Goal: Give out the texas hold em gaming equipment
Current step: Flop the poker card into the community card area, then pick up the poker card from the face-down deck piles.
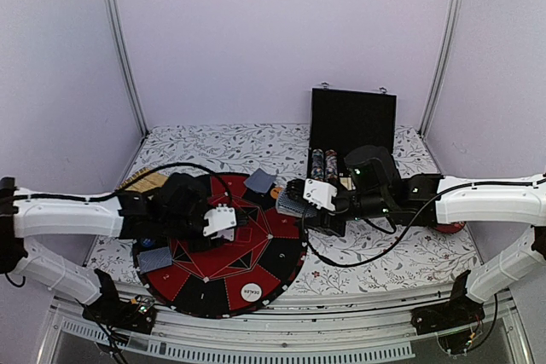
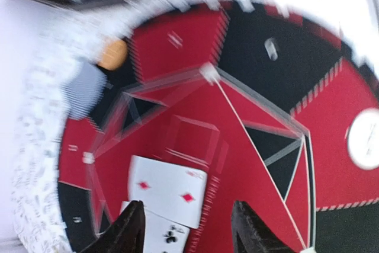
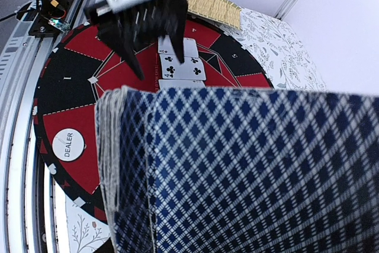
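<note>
**Left jaws apart over two face-up cards, right arm holds the deck**

The left gripper (image 2: 188, 208) hangs low over the red part of the round mat (image 1: 281, 257), a little left of its centre. Its jaws stand apart and grip nothing. Between the two fingers (image 2: 131, 229), two face-up cards (image 2: 169, 189) lie flat on the mat. One shows red diamonds, and the other shows clubs and lies partly under the first.

The right gripper (image 1: 296, 202) is at the far right edge of the mat, with its jaws clamped on the deck (image 3: 237, 170). The deck is held above the mat with its blue patterned backs toward the wrist camera. Its cards are a little spread at one edge.

One face-down card (image 1: 260, 181) lies at the far edge of the mat, just beside the orange disc (image 1: 277, 194). A second face-down card (image 1: 155, 259) lies at the near left edge. The DEALER disc (image 1: 252, 291) rests on a red field at the near edge, well apart from both grippers.

An open black case (image 1: 351, 117) stands on the table (image 1: 384, 253), on the far side of the right gripper.
</note>
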